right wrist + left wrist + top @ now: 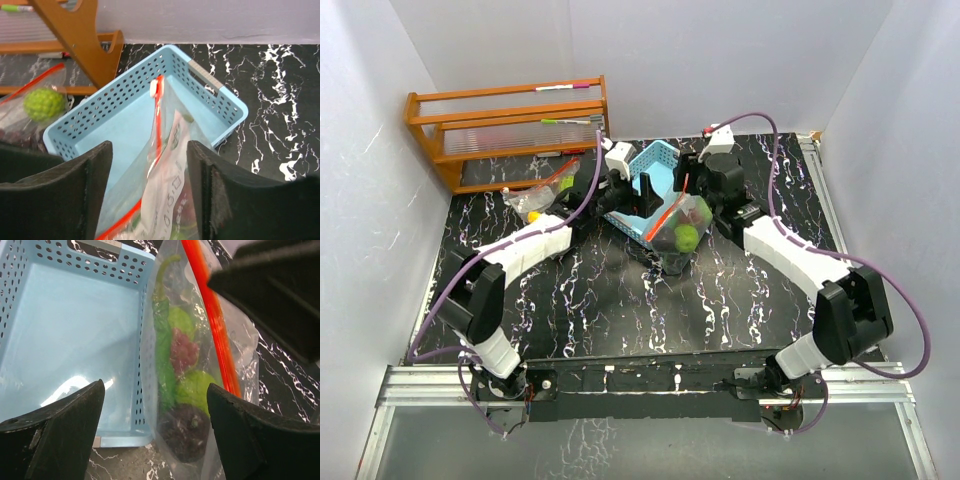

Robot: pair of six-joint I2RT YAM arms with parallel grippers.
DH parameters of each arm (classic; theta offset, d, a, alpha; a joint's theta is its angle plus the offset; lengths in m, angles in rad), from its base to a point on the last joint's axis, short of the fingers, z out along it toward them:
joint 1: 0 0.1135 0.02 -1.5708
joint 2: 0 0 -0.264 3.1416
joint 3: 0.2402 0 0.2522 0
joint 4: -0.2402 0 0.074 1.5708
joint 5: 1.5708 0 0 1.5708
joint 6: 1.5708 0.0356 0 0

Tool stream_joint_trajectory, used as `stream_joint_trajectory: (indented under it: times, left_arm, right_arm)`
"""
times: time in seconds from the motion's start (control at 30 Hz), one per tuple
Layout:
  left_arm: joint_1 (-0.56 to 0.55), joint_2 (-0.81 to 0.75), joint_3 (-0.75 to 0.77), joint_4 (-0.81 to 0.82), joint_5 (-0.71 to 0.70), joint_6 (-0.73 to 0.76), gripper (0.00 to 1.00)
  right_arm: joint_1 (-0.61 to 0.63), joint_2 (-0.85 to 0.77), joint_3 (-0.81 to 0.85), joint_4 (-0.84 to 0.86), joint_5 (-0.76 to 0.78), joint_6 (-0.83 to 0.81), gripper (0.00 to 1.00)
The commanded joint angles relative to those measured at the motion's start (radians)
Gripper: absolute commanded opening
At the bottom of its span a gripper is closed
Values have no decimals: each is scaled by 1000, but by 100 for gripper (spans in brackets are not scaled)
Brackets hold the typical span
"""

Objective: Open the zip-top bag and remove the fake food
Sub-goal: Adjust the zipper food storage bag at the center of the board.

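A clear zip-top bag point(678, 222) with an orange zip strip point(212, 325) stands against the near corner of the light-blue basket point(655, 160). The fake food is inside it: a long green vegetable point(162, 335), purple grapes point(184, 351), a bumpy lime-green ball point(196, 389) and a dark round piece point(186, 430). My left gripper point(155, 386) is open with nothing between its fingers. My right gripper point(150, 146) is open astride the bag's top, with the zip strip point(159, 120) and its white slider point(155, 88) between the fingers. In the top view the left gripper point(623, 195) and the right gripper point(694, 200) flank the bag.
The basket point(65, 325) looks empty inside. A second bag with a lime-green ball point(44, 104) and a yellow piece point(533, 215) lies at the left by the wooden rack point(510, 125). White walls close in the black marble table point(620, 300).
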Motion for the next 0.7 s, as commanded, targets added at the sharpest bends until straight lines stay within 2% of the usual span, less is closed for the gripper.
stream_joint_trajectory:
  times: [0.0, 0.27, 0.3, 0.37, 0.47, 0.67]
  left_arm:
    - [-2, -95, -18, 5, 51, -5, 81]
    - [-6, -136, -18, 24, 129, -43, 77]
    - [-7, -130, -14, 35, 149, -52, 77]
    - [-9, -111, -12, 53, 181, -73, 83]
    - [-13, -99, -32, 91, 187, -101, 97]
    - [-50, -81, -73, 151, 164, -120, 96]
  right_arm:
    - [-7, 60, 123, 22, 96, -33, 57]
    - [-35, 85, 178, -13, 16, 22, 12]
    - [-45, 73, 170, -15, -6, 33, 9]
    - [-60, 49, 148, -14, -56, 59, 7]
    - [-69, 14, 116, -1, -95, 78, 8]
    - [-94, -14, 96, -12, -120, 85, 8]
